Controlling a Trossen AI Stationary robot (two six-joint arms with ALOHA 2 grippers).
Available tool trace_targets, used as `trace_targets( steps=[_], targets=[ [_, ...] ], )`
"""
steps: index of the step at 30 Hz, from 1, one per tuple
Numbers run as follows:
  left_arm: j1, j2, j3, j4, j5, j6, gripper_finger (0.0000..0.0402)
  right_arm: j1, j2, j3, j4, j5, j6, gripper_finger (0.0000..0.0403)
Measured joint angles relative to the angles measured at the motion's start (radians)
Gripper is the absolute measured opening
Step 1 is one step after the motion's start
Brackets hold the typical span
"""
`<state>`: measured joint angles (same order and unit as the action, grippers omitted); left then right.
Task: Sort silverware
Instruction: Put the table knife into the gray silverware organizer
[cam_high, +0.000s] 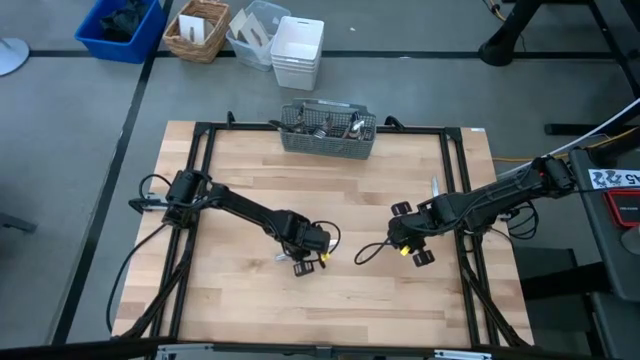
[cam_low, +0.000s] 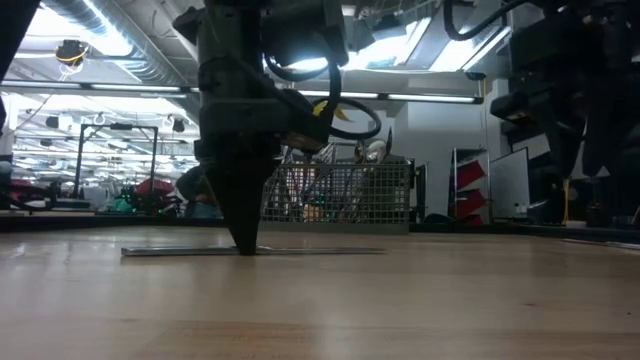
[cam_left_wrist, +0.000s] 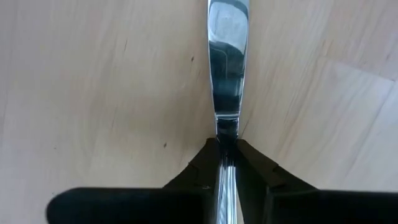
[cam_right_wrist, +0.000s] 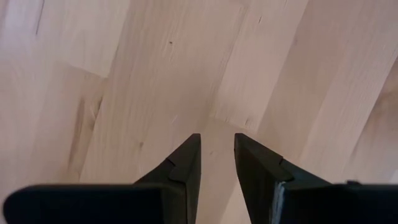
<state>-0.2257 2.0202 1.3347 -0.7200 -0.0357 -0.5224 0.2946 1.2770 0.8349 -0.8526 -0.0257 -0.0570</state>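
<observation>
The left gripper is down at the wooden table, near its front middle, with its two dark fingers pressed together on a table knife. In the left wrist view the fingertips pinch the knife just behind where the shiny blade begins, and the blade runs straight out ahead of them over the pale boards. From the low view the knife lies flat on the tabletop, a thin silver line stretching to both sides of the gripper's tip, which stands on it from above. It looks to be resting on the wood rather than lifted, though at this level angle that is hard to say for certain.

The right gripper hovers over bare boards on the table's right side, level with the left one in the high view. Its jaws stand a little apart with nothing between them; only wood grain shows in the gap.

Farther back, at the middle of the table's far edge, sits a grey wire-mesh caddy. Several more pieces of silverware stand in it, handles and heads poking above the rim. In the low view the caddy shows behind the left gripper
</observation>
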Motion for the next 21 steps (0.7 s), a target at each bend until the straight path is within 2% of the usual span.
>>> trace_targets(
  steps=[5,21],
  targets=[
    [0.010,-0.007,0.000,0.002,0.009,-0.002,0.0039,0.000,0.000,0.000,0.035,0.000,0.000,0.0099],
    [0.018,-0.007,0.006,0.004,0.035,-0.006,0.0038,0.000,0.000,0.000,0.044,0.000,0.000,0.0099]
  ],
)
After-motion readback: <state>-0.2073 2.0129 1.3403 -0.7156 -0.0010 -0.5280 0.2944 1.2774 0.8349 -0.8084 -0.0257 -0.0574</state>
